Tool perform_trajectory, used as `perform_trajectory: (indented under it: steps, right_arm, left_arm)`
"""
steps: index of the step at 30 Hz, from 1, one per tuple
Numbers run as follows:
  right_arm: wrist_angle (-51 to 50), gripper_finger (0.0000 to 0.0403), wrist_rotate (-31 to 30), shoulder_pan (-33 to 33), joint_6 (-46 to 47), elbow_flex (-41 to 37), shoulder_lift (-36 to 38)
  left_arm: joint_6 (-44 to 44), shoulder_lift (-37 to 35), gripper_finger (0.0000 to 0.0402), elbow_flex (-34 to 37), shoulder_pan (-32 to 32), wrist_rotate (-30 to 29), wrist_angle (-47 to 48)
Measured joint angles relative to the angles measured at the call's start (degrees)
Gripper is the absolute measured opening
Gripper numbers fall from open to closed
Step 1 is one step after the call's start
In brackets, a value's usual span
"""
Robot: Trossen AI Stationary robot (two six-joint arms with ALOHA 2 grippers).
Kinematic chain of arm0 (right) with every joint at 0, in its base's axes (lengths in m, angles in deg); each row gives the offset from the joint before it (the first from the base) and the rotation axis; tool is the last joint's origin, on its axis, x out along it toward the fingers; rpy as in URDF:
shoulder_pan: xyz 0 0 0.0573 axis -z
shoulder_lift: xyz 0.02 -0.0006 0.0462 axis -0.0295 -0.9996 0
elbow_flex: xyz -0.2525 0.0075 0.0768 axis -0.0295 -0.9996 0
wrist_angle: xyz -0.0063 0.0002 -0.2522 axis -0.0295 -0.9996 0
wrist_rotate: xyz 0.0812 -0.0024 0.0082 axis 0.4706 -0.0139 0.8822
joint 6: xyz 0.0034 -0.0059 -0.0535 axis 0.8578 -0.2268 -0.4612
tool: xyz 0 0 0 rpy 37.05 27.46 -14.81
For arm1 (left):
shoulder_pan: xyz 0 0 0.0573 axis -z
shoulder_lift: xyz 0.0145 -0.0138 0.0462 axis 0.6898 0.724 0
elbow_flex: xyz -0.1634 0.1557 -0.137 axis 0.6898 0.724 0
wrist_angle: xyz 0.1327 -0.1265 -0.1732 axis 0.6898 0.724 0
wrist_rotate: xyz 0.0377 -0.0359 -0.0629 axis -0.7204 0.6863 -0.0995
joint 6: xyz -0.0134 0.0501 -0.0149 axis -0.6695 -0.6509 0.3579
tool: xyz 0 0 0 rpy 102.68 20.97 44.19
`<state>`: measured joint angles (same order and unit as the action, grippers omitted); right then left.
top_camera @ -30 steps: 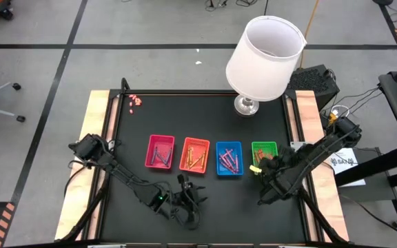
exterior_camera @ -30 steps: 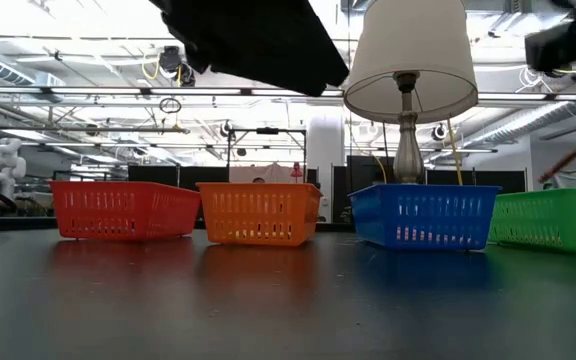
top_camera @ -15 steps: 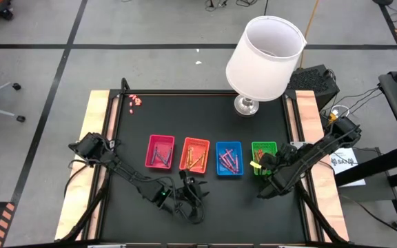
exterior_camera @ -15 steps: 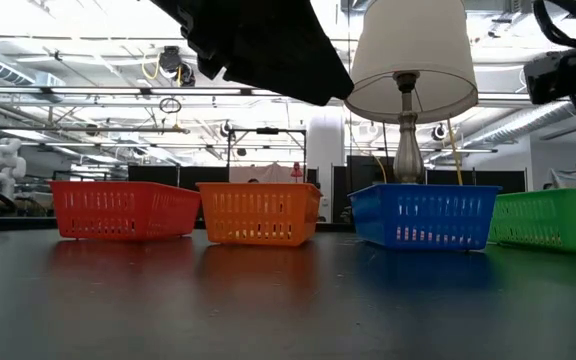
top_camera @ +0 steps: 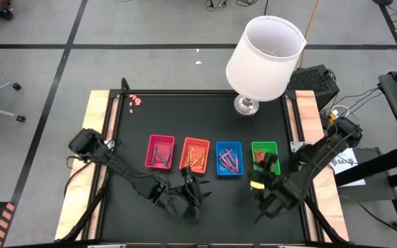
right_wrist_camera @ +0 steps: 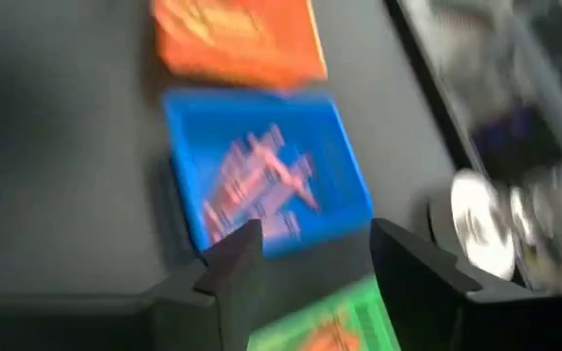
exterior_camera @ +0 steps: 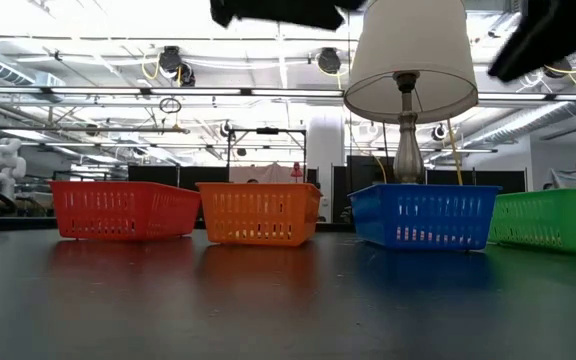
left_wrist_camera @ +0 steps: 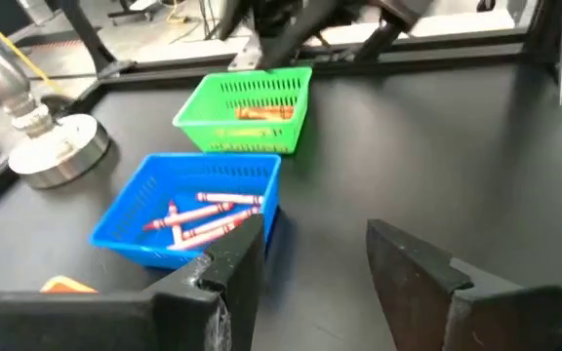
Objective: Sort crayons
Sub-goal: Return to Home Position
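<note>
Four small trays stand in a row mid-table: red (top_camera: 160, 152), orange (top_camera: 194, 155), blue (top_camera: 229, 158) and green (top_camera: 264, 153). Crayons lie in all of them; the left wrist view shows several in the blue tray (left_wrist_camera: 203, 213) and an orange one in the green tray (left_wrist_camera: 261, 111). My left gripper (left_wrist_camera: 310, 263) hovers open on the near side of the orange and blue trays (top_camera: 191, 187), with nothing between its fingers. My right gripper (right_wrist_camera: 315, 258) is open and empty by the green tray's near end (top_camera: 262, 176).
A lamp with a white shade (top_camera: 264, 58) stands on its metal base (top_camera: 247, 105) at the far right of the black mat. Tiny pink-red bits (top_camera: 135, 101) lie at the far left corner. Bare mat (top_camera: 219, 213) lies on the near side of the trays.
My right gripper has drawn back from over the green tray toward the table's near edge. My left gripper has risen, leaving the low view almost wholly, and has gone a little toward the trays.
</note>
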<state>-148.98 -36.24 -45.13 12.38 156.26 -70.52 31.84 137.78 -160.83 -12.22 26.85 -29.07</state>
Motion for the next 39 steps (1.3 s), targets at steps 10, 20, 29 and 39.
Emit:
perform_trajectory:
  steps: [10,20,29,39]
  right_arm:
    - [11.12,0.0070,-7.48,-6.36,-10.91,-0.32,0.02]
    - [10.01,0.0009,-8.00,-8.48,-14.73,-0.57,1.44]
    - [11.68,0.0001,-9.27,-8.42,-12.92,-13.58,11.44]
    - [30.60,0.0000,-5.95,-8.33,-21.01,-33.50,36.20]
  left_arm:
    - [3.25,-9.17,0.0076,0.02,6.17,4.18,21.56]
    - [-0.97,-12.08,0.0012,1.92,7.67,3.54,26.94]
    - [-8.05,-12.08,0.0001,1.95,1.02,4.92,27.21]
    - [-9.50,-12.06,0.0001,1.95,-4.05,7.72,29.85]
